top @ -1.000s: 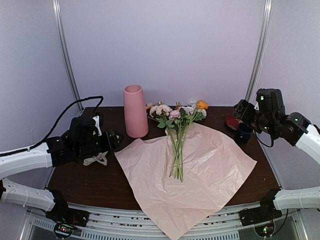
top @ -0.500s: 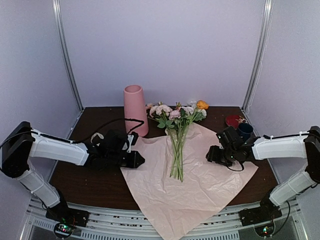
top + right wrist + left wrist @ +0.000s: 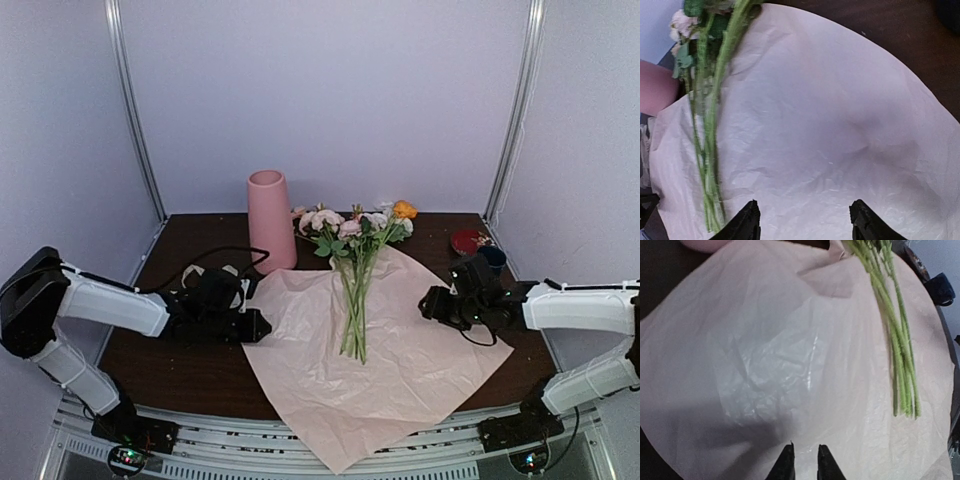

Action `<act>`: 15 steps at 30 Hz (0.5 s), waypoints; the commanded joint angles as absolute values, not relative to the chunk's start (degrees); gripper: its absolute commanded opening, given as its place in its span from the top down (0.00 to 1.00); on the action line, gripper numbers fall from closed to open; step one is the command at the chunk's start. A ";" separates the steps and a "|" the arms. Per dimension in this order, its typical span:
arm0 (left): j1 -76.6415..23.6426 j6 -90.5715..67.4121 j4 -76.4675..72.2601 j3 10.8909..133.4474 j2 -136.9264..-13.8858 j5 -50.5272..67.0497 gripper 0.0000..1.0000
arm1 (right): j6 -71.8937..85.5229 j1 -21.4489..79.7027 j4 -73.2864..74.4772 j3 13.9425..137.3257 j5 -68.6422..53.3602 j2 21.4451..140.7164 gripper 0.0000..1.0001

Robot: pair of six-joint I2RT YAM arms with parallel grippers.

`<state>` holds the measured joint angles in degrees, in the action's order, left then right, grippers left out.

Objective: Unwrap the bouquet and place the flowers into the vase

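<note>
At the near edge of the dark brown table (image 3: 170, 370), the lowest corner of the crinkled pink paper sheet (image 3: 400, 370) hangs over the rim toward the arm bases. The sheet lies spread open.

At the sheet's left margin the left gripper (image 3: 255, 326) lies low against the paper. In the left wrist view its fingers (image 3: 786, 462) are drawn almost together, with only a thin slit between the tips and paper directly under and ahead of them. Whether a fold is pinched in that slit cannot be made out.

At the sheet's right margin the right gripper (image 3: 432, 303) reaches in over the paper. Its fingers (image 3: 747, 222) are partly open, with nothing between them and only bare paper beneath.

The flowers (image 3: 352, 300) lie loose along the middle of the sheet, unwrapped. Their green stems are bunched together, with the cut ends near the sheet's centre. The pink, white and orange blooms rest past the sheet's far edge on the wood.

Just beyond the sheet's far left corner the vase (image 3: 270, 225) stands upright, mouth up, just beside the leftmost blooms. Beyond the sheet's right corner sits a small dark blue cup (image 3: 491, 258), with a round red object (image 3: 466, 241) just behind it.
</note>
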<state>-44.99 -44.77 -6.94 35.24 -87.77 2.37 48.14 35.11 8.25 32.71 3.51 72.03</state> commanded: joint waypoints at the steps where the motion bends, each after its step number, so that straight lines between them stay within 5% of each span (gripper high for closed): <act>1: -44.91 -38.85 -8.74 37.19 -75.76 1.91 0.71 | 43.60 40.71 8.99 43.30 5.97 70.87 0.38; 3: -44.91 -35.33 -7.03 39.19 -70.07 0.98 0.44 | 42.56 42.52 10.13 46.90 5.73 74.37 0.39; 6: -44.94 -29.93 -1.30 43.22 -63.13 -4.43 0.23 | 42.39 44.23 8.08 49.45 5.12 79.74 0.42; 15: -44.90 -12.96 0.30 43.50 -50.68 -20.88 0.12 | 44.75 45.06 0.04 53.70 -0.61 96.87 0.61</act>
<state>-45.04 -23.24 0.08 46.26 -53.08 -12.84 43.88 44.64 3.33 51.42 2.50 93.12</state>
